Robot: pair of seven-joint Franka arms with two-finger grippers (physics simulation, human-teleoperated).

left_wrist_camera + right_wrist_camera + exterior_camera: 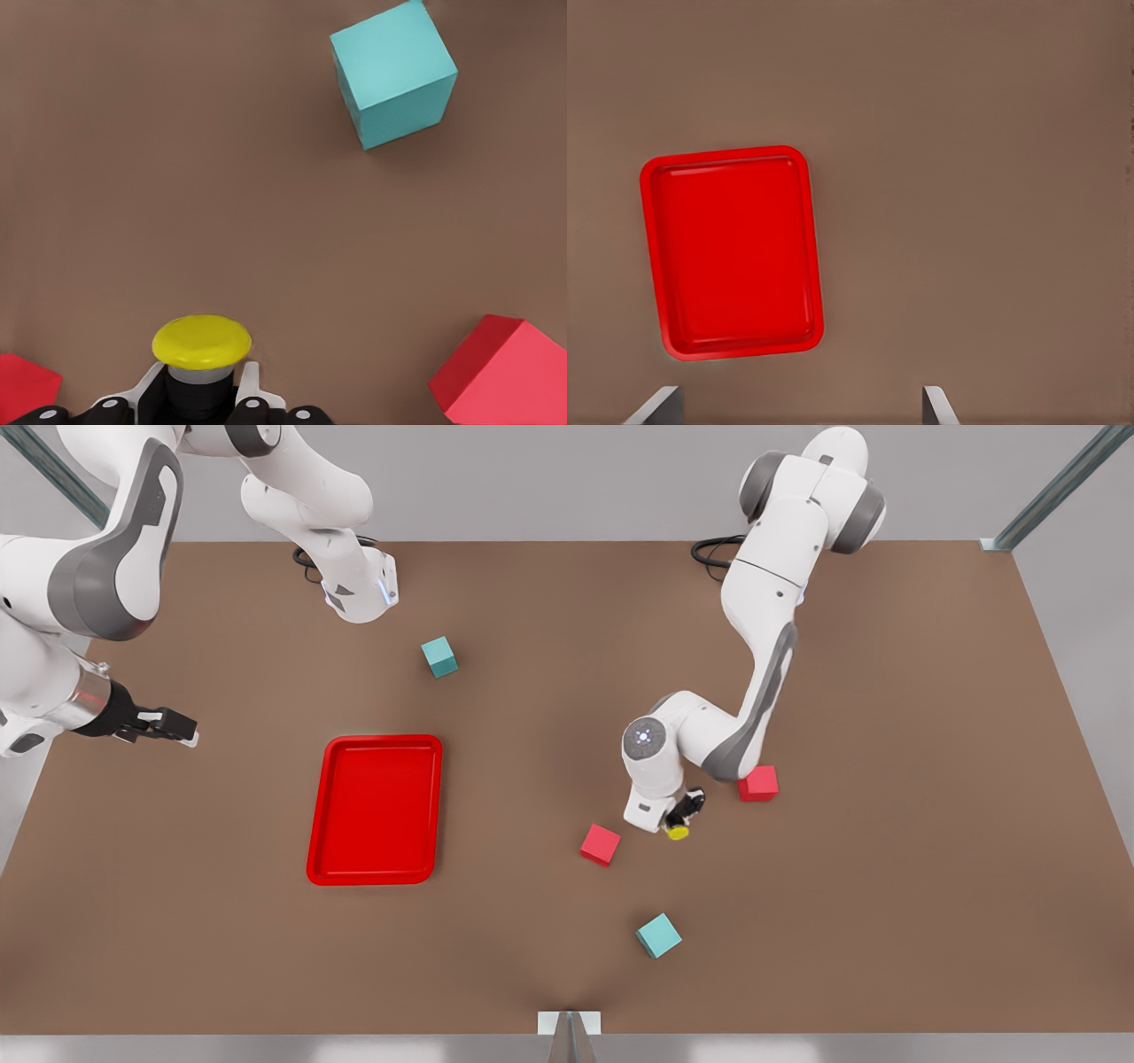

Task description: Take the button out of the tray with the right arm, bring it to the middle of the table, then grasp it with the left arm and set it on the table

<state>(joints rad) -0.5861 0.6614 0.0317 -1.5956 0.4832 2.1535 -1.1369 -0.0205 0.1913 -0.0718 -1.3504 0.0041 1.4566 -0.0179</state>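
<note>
The button [678, 832] has a yellow dome cap on a dark base, and it sits between the fingers of my left gripper [684, 813] at the middle of the table [886, 921]. In the left wrist view the left gripper [199, 388] is shut on the button [202, 341] by its base, low over the table; I cannot tell whether it touches. The red tray [381, 740] lies empty toward the front view's left. My right gripper [177, 729] hangs open, high beyond the tray's left side. Its wrist view looks down on the tray [726, 156], and the right gripper [799, 412] is wide open.
A red cube [601, 844] and another red cube [758, 783] flank the left gripper closely. One teal cube [658, 935] lies nearer the front edge, another teal cube [438, 656] farther back. In the left wrist view the teal cube [394, 73] lies ahead.
</note>
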